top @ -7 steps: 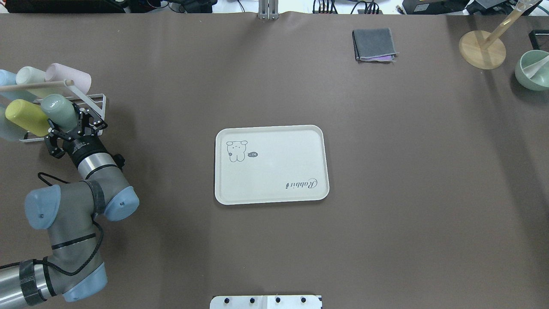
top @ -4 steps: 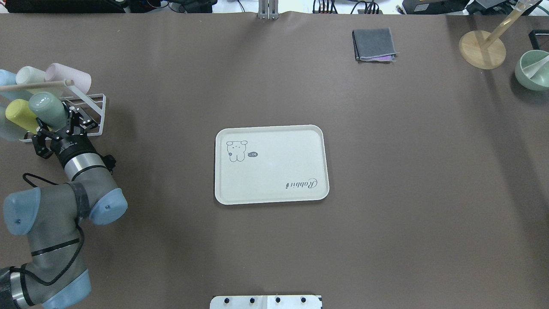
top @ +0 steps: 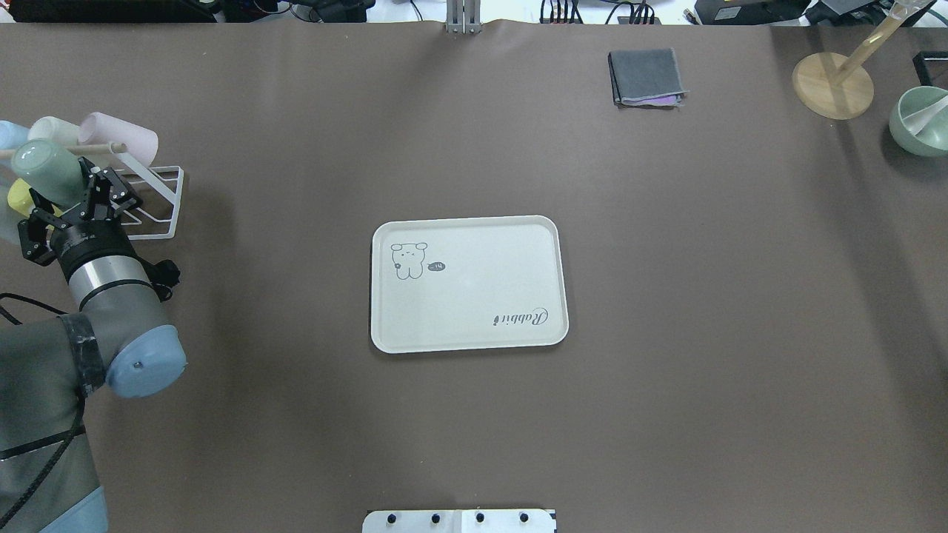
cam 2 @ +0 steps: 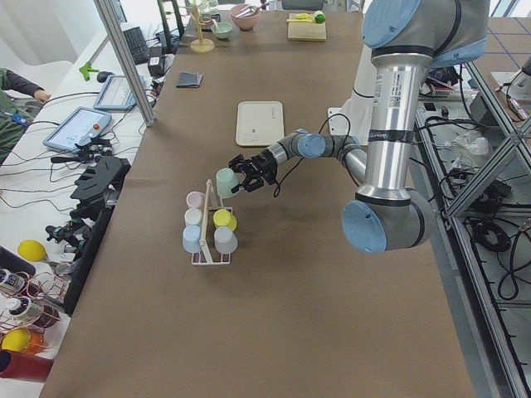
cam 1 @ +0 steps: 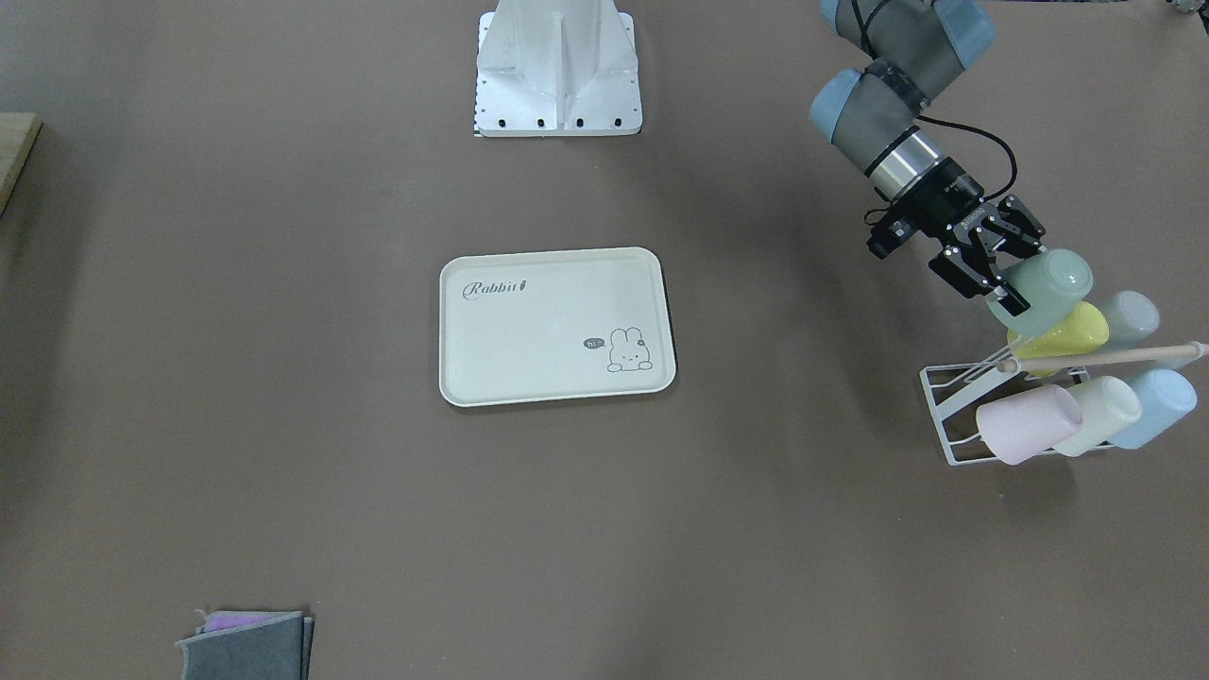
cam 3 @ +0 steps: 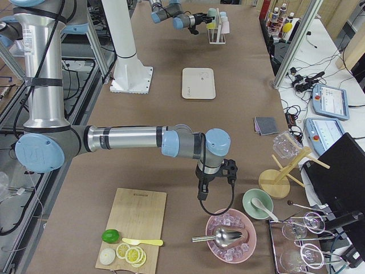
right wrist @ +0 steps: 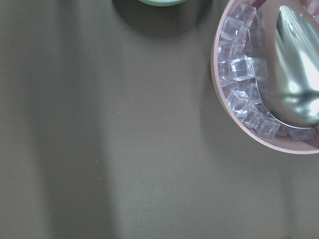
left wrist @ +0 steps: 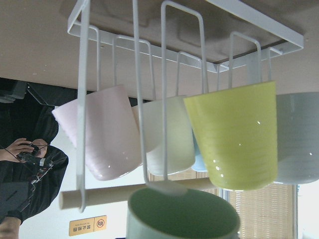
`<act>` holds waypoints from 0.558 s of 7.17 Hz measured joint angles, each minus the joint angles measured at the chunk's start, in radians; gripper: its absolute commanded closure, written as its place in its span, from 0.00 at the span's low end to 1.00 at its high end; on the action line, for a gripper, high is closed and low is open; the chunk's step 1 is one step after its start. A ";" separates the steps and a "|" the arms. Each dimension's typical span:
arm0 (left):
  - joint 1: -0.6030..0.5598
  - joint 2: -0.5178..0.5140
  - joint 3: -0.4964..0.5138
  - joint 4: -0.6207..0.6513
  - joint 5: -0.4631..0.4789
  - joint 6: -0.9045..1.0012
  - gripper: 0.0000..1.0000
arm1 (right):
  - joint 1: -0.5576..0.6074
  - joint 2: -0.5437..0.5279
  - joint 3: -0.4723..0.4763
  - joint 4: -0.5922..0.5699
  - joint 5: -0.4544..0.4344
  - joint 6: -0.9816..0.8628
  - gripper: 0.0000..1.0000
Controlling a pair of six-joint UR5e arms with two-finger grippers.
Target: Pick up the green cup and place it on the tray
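Over brown table (top: 666, 296), left gripper (cam 1: 1022, 276) clasps green cup (cam 1: 1050, 283); cream tray (top: 474, 296) lies mid-table.

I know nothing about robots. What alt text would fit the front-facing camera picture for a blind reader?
A robot's left gripper holds a green cup just above a white wire rack carrying five other pastel cups, near the picture's right edge. A cream tray with a rabbit drawing lies mid-table, nothing on it.
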 measured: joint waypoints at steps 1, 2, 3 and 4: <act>-0.001 -0.028 -0.023 -0.001 -0.002 0.015 0.42 | 0.000 -0.008 0.001 0.000 -0.007 -0.009 0.00; -0.002 -0.080 -0.032 -0.002 -0.006 0.039 0.42 | 0.000 -0.016 -0.001 0.000 -0.017 -0.032 0.00; -0.002 -0.134 -0.035 -0.008 -0.010 0.055 0.41 | 0.000 -0.020 -0.002 -0.002 -0.023 -0.051 0.00; -0.002 -0.175 -0.036 -0.042 -0.011 0.061 0.41 | 0.000 -0.021 -0.002 -0.003 -0.026 -0.060 0.00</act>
